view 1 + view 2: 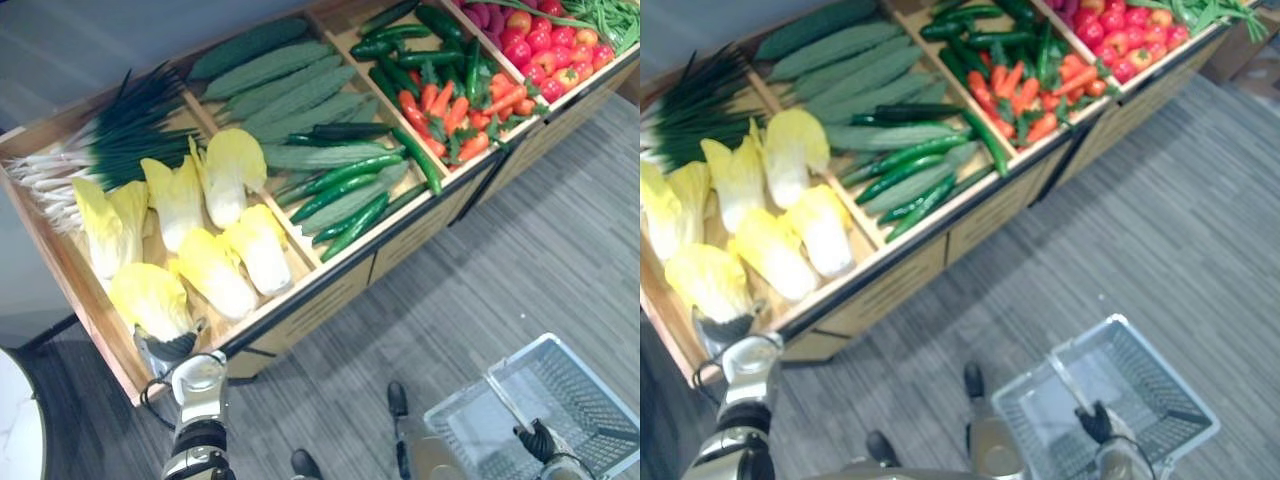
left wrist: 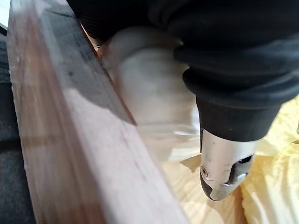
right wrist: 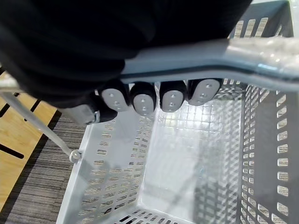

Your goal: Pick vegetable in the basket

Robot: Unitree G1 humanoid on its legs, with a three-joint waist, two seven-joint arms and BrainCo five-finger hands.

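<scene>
Several pale yellow cabbages lie in the front left compartment of the wooden display. My left hand (image 1: 172, 348) (image 1: 722, 330) reaches over the display's front rim (image 2: 70, 140) and lies against the nearest cabbage (image 1: 150, 295) (image 2: 149, 98). Its dark cover (image 2: 233, 60) sits over the cabbage's white stem, so its grasp is hidden. At the lower right my right hand (image 1: 535, 440) (image 1: 1098, 420) is shut on the handle (image 3: 210, 58) of the grey plastic basket (image 1: 570, 395) (image 3: 261, 154), fingers (image 3: 145, 99) curled under the bar. Nothing lies in the basket.
Green onions lie behind the cabbages in the same compartment; other compartments hold ridged green gourds (image 1: 280, 90), cucumbers (image 1: 345, 195), carrots (image 1: 450, 110) and tomatoes (image 1: 545, 50). Grey plank floor (image 1: 520, 260) stretches between the display and the basket. A white round surface (image 1: 15, 420) shows at the lower left.
</scene>
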